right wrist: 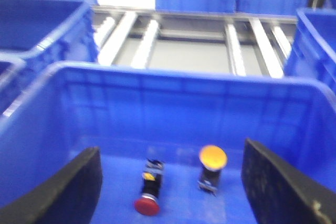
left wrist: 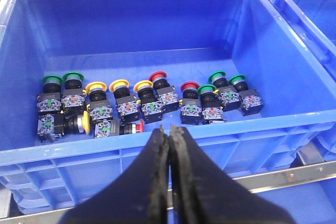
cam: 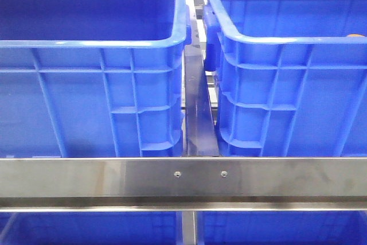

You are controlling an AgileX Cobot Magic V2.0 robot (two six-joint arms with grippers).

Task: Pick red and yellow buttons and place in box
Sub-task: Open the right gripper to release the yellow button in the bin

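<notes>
The left gripper (left wrist: 169, 145) had its two black fingers (left wrist: 157, 182) pressed together, nothing between the jaws. The right gripper (right wrist: 170, 182) had its fingers (right wrist: 79, 187) spread wide apart, holding nothing.

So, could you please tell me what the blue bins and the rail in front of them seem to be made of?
The blue bins look like moulded plastic: uniform colour, ribbed walls, a soft sheen. The rail looks like brushed steel or aluminium: grey, streaky reflections, two screw heads.

Green buttons (left wrist: 68, 78) among the others; steel rail (cam: 183, 177), apparently roller tracks (right wrist: 126, 38).
</notes>
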